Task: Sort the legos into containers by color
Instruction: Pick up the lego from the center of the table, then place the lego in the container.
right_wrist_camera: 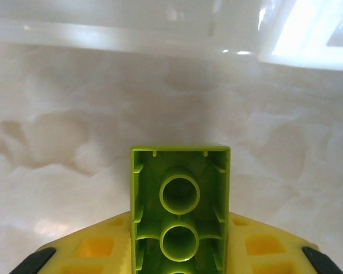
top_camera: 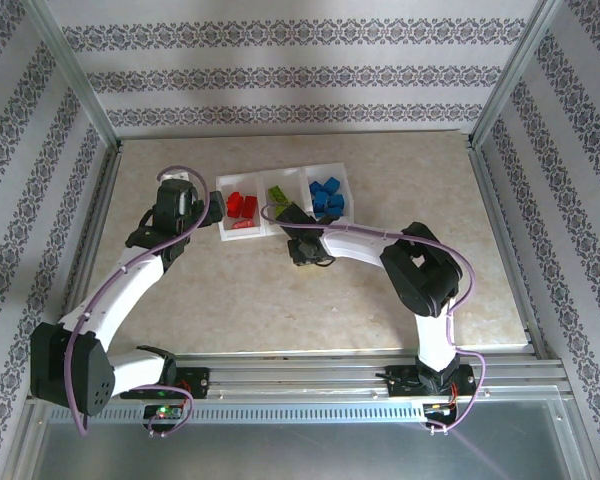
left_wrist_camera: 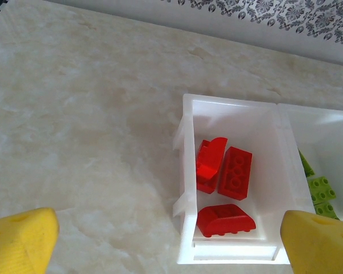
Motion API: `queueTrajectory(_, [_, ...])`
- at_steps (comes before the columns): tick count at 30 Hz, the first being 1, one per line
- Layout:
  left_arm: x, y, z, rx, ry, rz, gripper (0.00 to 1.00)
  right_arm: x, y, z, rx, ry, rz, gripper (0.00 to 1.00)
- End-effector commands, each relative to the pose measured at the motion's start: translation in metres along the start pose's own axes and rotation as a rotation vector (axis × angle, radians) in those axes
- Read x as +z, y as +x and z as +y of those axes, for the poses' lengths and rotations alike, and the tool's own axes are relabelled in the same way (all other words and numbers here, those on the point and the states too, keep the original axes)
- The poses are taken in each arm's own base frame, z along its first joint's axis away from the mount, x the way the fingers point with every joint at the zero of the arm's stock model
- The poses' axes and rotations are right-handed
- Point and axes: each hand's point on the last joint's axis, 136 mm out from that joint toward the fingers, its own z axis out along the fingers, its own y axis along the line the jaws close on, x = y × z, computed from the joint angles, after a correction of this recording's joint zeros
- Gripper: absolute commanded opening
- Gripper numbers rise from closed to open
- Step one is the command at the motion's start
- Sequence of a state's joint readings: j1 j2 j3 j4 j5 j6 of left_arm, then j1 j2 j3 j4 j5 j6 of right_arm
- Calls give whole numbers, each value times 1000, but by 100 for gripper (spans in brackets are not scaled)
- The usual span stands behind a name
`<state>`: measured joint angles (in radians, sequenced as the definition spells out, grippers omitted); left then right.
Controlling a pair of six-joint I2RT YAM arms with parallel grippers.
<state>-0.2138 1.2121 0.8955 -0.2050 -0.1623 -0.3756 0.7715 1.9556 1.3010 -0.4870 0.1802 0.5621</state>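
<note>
Bin wall (right_wrist_camera: 131, 31) just beyond lime brick (right_wrist_camera: 180, 200)

Glossy lime plastic brick (right_wrist_camera: 180, 211), shiny white plastic bins (left_wrist_camera: 186, 171), smooth, faintly sheened marbled tabletop (left_wrist_camera: 74, 142)

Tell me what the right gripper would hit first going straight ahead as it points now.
Likely the bare table just short of the containers' near wall, though depth is unclear. The lime green brick in the right gripper would touch down first.

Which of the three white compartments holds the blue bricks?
The rightmost compartment in the overhead view, holding blue bricks; the middle has green bricks, the leftmost red bricks.
</note>
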Motion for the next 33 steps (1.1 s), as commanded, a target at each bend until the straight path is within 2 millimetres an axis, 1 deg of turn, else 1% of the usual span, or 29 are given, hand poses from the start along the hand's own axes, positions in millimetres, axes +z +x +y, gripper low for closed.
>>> queueTrajectory(1, [-5, -12, 3, -24, 3, -54, 100, -33, -15, 10, 40, -38, -55, 17])
queueTrajectory(4, [-6, -13, 2, -20, 8, -53, 100, -42, -28, 13, 35, -42, -96, 16])
queueTrajectory(10, [-6, -13, 1, -12, 16, -52, 100, -61, -67, 23, 12, -45, -193, 16])
queueTrajectory(14, [-5, -14, -2, -6, 28, -48, 100, -63, -93, 29, 0, -44, -234, 15])
queueTrajectory(18, [-6, -14, -2, 2, 28, -48, 100, -58, -113, 28, 12, -29, -259, 15])
queueTrajectory(23, [-6, -13, 2, 1, 15, -55, 100, -43, -131, 28, 22, -33, -264, 15])
queueTrajectory(29, [-6, -10, 3, 8, 9, -45, 100, -25, -146, 26, -3, 3, -270, 17])
queueTrajectory(33, [-6, -8, 4, 9, 7, -42, 100, -16, -151, 22, -19, 41, -273, 21])
